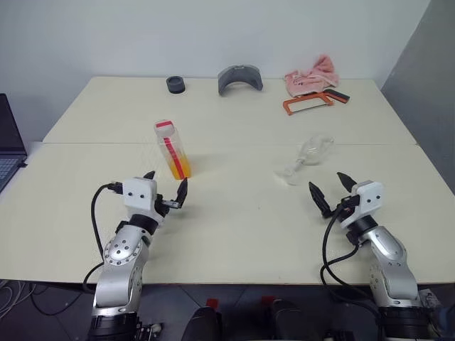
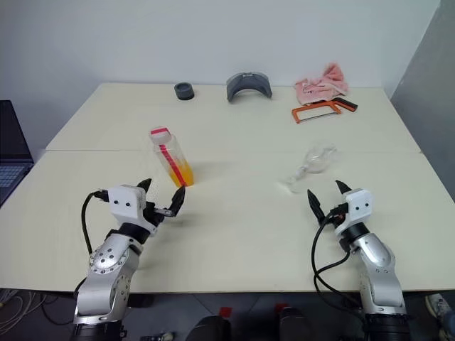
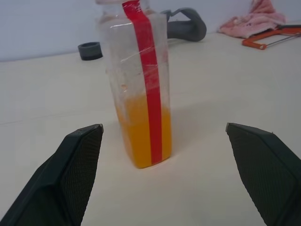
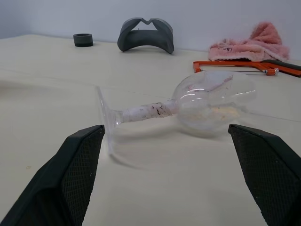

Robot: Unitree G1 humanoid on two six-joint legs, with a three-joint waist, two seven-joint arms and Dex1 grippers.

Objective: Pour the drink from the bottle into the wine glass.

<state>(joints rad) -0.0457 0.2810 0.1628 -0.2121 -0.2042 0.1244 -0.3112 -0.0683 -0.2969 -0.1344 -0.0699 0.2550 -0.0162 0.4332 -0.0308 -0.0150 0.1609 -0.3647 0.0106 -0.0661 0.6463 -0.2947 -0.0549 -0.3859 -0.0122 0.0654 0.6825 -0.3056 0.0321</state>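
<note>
Right wrist view: wine glass (image 4: 188,108) lay on its side just ahead of the spread, empty right end effector (image 4: 176,174), stem crosswise to its reach.

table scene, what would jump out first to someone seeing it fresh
The wine glass lies tipped on its side on the table, ahead of the open right gripper. Ahead of the open left gripper the bottle stands upright, its orange drink filling the lower part.

Clear plastic bottle (image 1: 173,149), matt table (image 1: 234,213)
</note>
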